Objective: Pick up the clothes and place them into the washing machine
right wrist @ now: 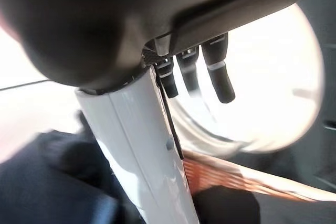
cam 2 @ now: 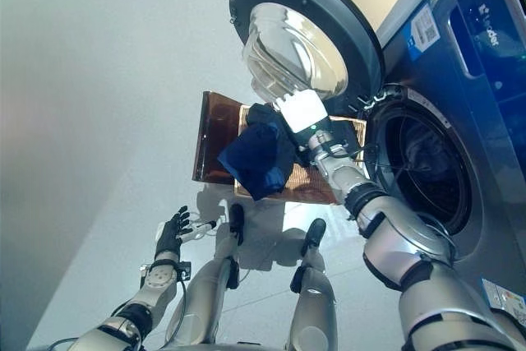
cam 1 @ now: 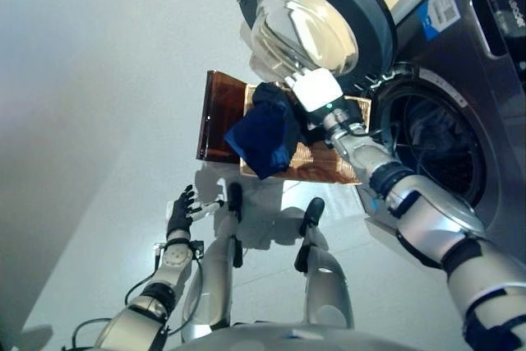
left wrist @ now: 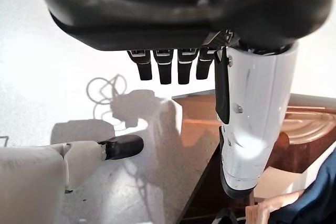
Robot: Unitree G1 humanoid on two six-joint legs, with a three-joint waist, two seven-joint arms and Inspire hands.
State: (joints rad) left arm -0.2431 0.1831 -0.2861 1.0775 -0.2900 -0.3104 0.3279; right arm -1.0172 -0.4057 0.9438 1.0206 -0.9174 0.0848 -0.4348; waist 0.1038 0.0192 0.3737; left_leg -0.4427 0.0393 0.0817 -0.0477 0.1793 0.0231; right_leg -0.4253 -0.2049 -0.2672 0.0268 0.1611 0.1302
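On the pale floor (cam 1: 99, 121), the right hand (cam 1: 316, 92) is open above dark blue clothes (cam 1: 265, 137) in the basket (cam 1: 222, 113); left hand (cam 1: 179, 213) relaxed.

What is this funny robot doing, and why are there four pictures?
It's a robot shaped like a person, doing laundry. Two pictures come from cameras in its head, looking down, so they show nearly the same thing. The other two come from small cameras on its wrists, so its own dark fingers fill those views from very close.

The big grey box is a washing machine. Its round door with the shiny glass bowl is swung wide open, and you can see the dark drum inside.

The right hand, the one with the white cover, is lifted up beside the open door with nothing in it. Below it on the floor is a brown basket with dark blue clothes in it.

The left hand hangs low over the floor, fingers relaxed, holding nothing.
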